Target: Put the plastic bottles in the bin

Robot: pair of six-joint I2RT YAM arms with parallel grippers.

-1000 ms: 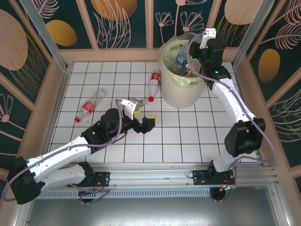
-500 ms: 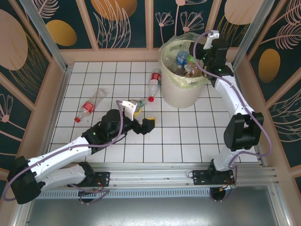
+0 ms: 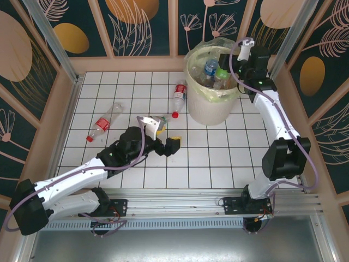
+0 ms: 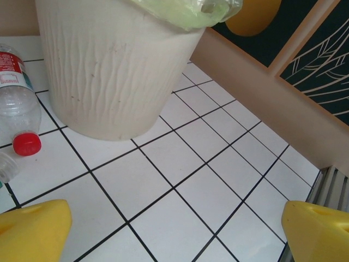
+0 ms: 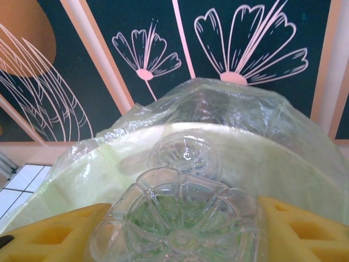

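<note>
My right gripper (image 3: 233, 67) hovers at the right rim of the bin (image 3: 207, 106) and is shut on a clear plastic bottle with a green label (image 3: 221, 73). In the right wrist view that bottle's ribbed base (image 5: 180, 224) sits between the yellow fingers (image 5: 49, 237), with another bottle's base (image 5: 184, 155) lying in the bag-lined bin (image 5: 272, 164) beyond. My left gripper (image 3: 166, 135) is well above the tiles, open and empty (image 4: 177, 224). A red-capped bottle (image 4: 19, 109) lies beyond it beside the bin wall (image 4: 109, 71). Loose bottles lie on the floor (image 3: 178, 97), (image 3: 103, 124).
A small crushed bottle (image 3: 160, 119) lies right by the left wrist. The wooden side wall (image 4: 262, 82) runs close behind the bin. Other bottles, one with a blue label (image 3: 210, 67), rest inside the bin. White tiles stretch in front of the bin and to its right.
The right wrist has turned at the bin's right rim, still carrying the green-labelled bottle. The left arm has barely moved.
</note>
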